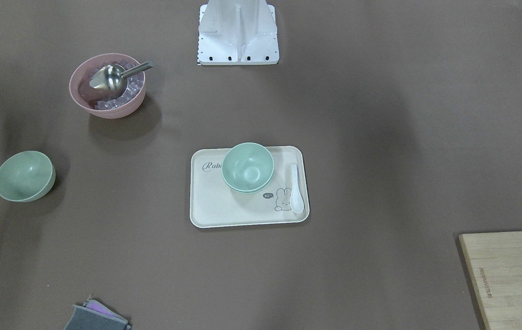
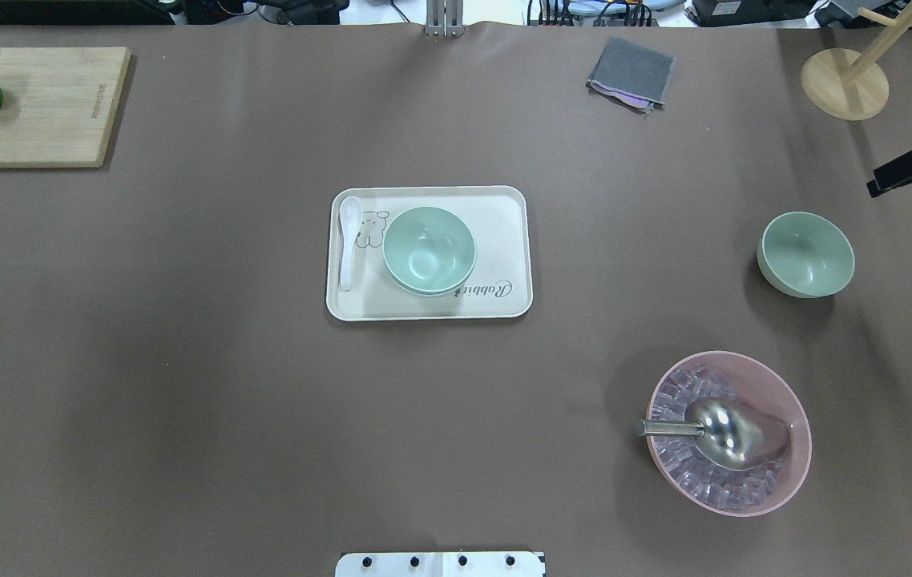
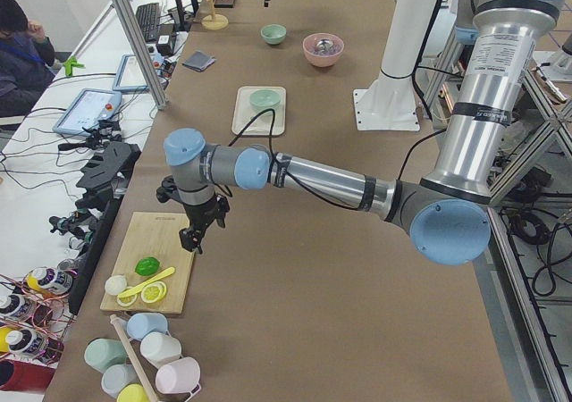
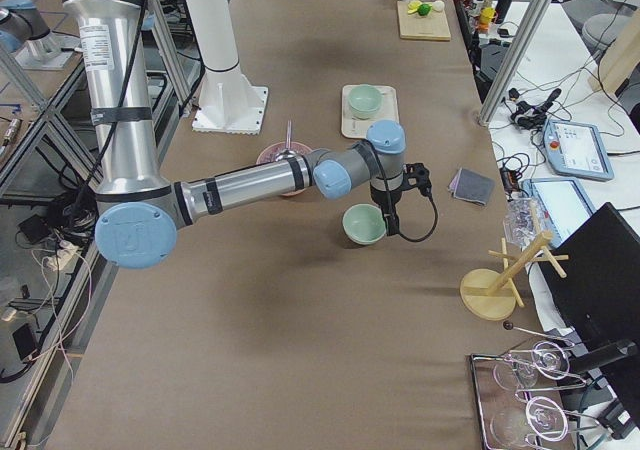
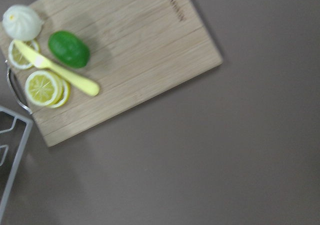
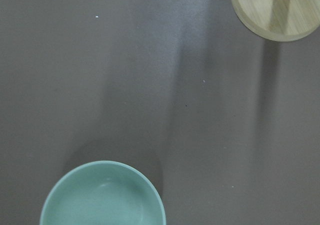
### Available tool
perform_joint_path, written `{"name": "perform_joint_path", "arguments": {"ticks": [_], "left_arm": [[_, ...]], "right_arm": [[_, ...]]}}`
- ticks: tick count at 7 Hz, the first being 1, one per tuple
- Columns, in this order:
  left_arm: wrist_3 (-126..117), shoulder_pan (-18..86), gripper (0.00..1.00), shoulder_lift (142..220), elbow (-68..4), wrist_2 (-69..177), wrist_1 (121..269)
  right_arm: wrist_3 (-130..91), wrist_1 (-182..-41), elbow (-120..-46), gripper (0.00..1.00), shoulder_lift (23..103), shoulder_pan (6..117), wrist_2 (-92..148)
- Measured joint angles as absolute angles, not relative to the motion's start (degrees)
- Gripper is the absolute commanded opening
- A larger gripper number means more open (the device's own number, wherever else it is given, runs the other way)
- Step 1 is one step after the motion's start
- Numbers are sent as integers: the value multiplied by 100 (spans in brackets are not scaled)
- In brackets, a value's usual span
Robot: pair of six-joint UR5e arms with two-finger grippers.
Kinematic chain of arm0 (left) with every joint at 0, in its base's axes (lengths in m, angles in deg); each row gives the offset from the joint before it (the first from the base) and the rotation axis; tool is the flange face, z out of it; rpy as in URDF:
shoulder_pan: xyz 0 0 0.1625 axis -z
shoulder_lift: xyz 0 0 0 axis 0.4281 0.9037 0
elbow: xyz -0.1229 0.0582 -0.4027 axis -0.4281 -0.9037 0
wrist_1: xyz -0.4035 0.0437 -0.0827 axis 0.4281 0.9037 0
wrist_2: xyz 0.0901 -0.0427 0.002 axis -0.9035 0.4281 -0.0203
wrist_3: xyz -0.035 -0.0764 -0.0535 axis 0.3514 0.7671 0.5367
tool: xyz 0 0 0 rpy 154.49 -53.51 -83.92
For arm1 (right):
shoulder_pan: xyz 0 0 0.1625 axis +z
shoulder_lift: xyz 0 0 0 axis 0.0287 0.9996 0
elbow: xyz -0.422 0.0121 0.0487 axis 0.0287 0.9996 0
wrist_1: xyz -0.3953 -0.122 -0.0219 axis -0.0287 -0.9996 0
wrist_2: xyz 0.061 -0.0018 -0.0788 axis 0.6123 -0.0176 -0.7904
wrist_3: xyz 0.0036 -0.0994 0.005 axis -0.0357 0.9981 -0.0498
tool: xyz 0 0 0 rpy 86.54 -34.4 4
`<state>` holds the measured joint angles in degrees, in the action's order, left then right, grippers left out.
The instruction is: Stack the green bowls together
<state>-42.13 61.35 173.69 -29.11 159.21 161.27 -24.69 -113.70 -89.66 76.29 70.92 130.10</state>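
Two pale green bowls [image 1: 247, 167] sit nested together on a cream tray [image 1: 224, 208] at the table's middle; they also show in the overhead view [image 2: 429, 250]. A third green bowl [image 2: 806, 254] stands alone, upright and empty, on the table's right side, and its rim shows at the bottom of the right wrist view [image 6: 102, 195]. My right gripper [image 4: 389, 225] hangs just beside that bowl on its far side, holding nothing; it is open. My left gripper [image 3: 190, 244] hovers over the cutting board's near edge, far from the bowls; it is open.
A pink bowl [image 2: 728, 433] with ice cubes and a metal scoop stands near the lone bowl. A white spoon [image 2: 349, 240] lies on the tray. A cutting board [image 2: 47, 104] with lime and lemon slices, a grey cloth [image 2: 631, 74] and a wooden stand [image 2: 845, 84] are at the far edge.
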Motion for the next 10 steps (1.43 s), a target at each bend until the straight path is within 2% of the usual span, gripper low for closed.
{"name": "perform_joint_path", "arguments": {"ticks": [2,4,6,7,10], "left_arm": [[-4648,6603,99,17184,-2648,15944,16114],[-4694,6691,99,17129,-2707,15927,16101],[-4697,6702,99,17049,-2856,15906,16105],[-4695,6700,99,16980,-2947,15897,16107],[-4699,6697,99,16921,-3068,15886,16108]], "right_arm": [[-2806,-11678,-8806,95,7324,6780,12885],[-3093,-11232,-8782,91,7701,6702,12904],[-3782,-10403,-8739,79,8078,6548,12888],[-3971,-10249,-8708,62,8139,6426,12842],[-4132,-10148,-8570,56,8192,6166,12651]]}}
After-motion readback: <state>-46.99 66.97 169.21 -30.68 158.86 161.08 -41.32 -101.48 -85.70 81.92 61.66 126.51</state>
